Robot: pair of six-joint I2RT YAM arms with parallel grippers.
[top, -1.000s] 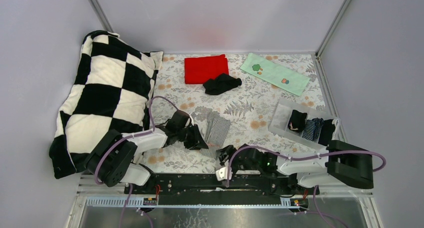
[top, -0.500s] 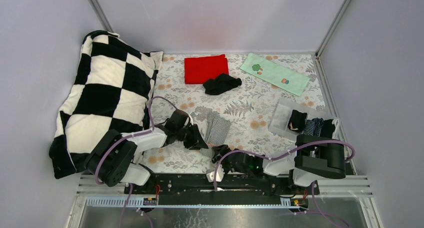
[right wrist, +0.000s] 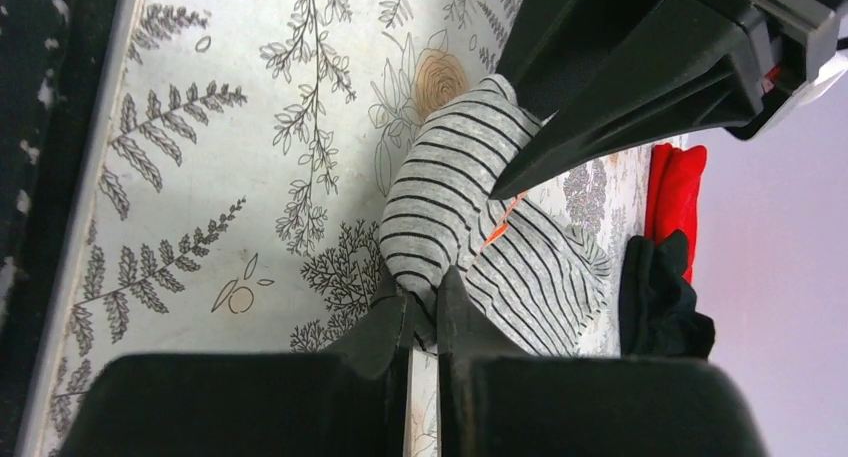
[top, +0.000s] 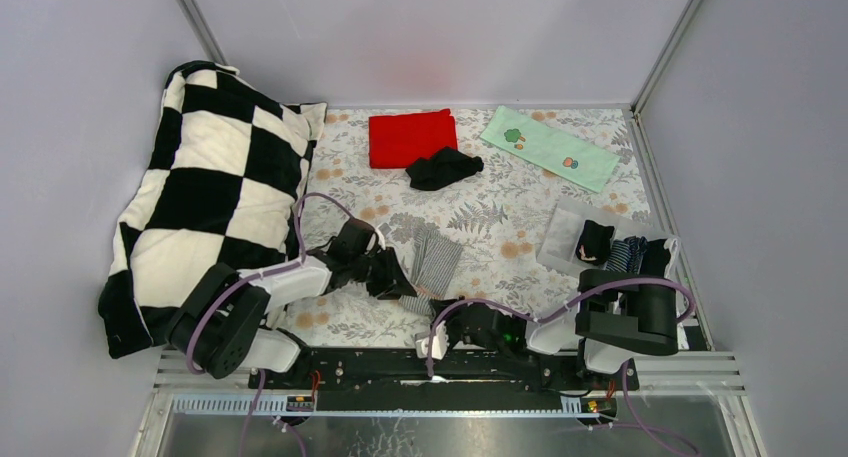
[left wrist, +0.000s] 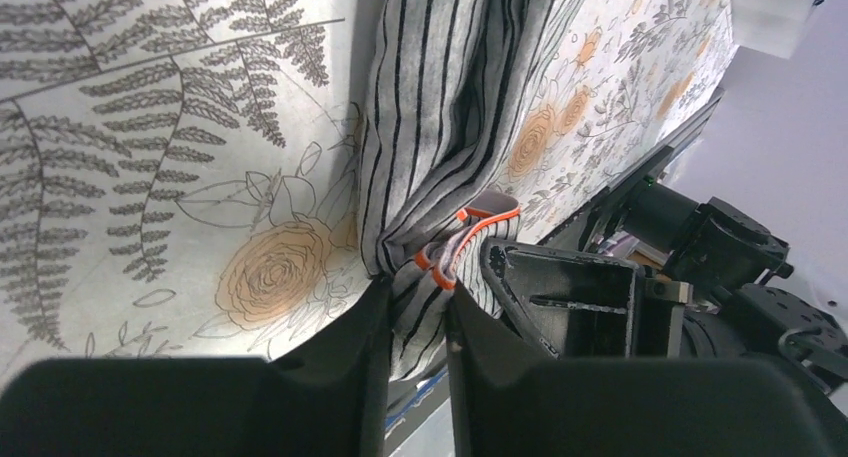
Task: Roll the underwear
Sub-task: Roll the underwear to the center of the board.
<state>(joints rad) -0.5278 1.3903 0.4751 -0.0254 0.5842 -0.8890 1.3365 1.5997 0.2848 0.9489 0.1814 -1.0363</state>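
The grey pinstriped underwear lies on the flowered mat just ahead of both arms, its near end bunched up. My left gripper is shut on that bunched near-left corner with its orange-trimmed edge. My right gripper is shut on the near rim of the same piece, right beside the left one. In the right wrist view the striped cloth curls over into a rounded fold. A plain black underwear lies crumpled farther back, partly on the red cloth.
A checkered pillow fills the left side. A pale green printed cloth lies at the back right. A clear tray at the right holds rolled dark pieces. The black rail runs along the near edge.
My right arm has moved slightly forward to the near edge of the striped underwear and its jaws have closed on the cloth. The left gripper has kept its grip and barely moved.
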